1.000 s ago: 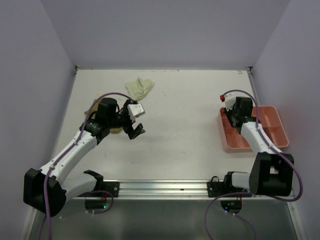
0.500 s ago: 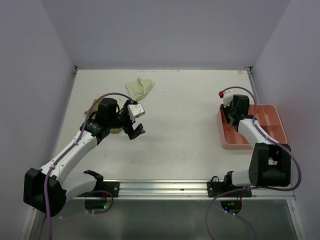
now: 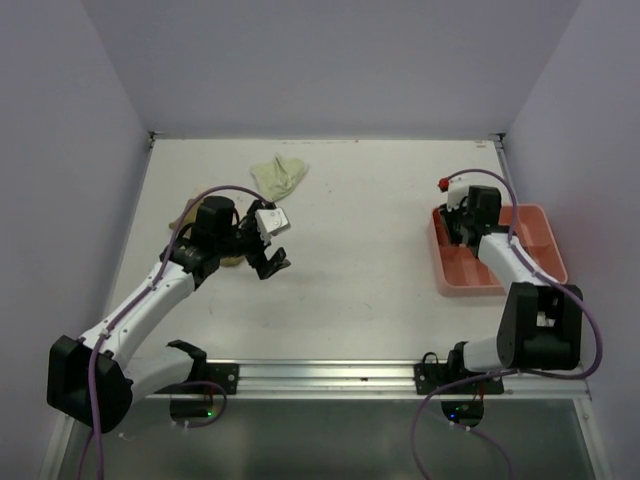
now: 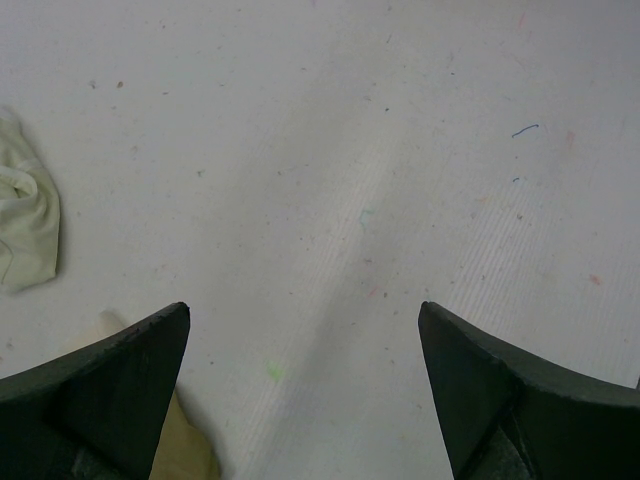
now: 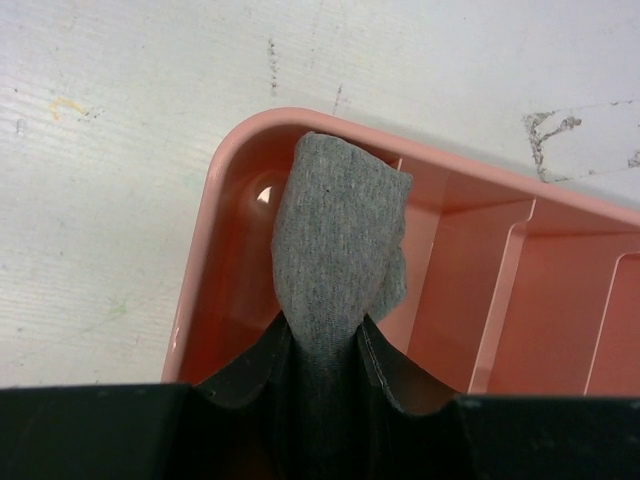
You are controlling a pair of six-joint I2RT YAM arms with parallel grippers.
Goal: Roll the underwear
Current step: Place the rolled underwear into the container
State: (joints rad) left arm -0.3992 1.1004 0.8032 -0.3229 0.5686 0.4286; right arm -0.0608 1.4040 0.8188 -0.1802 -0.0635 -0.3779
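My right gripper [image 5: 325, 345] is shut on the grey underwear [image 5: 340, 230], a rolled bundle that sticks out past the fingertips. The bundle hangs inside the far-left corner compartment of the salmon-pink tray [image 5: 215, 200]. From above, this gripper [image 3: 462, 232] sits over the tray's [image 3: 545, 235] left end. My left gripper [image 3: 270, 262] hovers open over bare table [image 4: 330, 150], with nothing between its fingers [image 4: 120, 380]. An olive-tan underwear [image 4: 185, 450] lies just under its left finger. A pale yellow-green underwear [image 3: 278, 175] lies crumpled at the far left, its edge [image 4: 25, 230] also showing in the left wrist view.
White walls close the table on the left, far and right sides. The tray stands close to the right wall. A metal rail [image 3: 320, 375] with both arm bases runs along the near edge.
The right gripper has moved a little toward the far side with the grey underwear. The tray has shifted slightly left and away. The left arm has stayed still.
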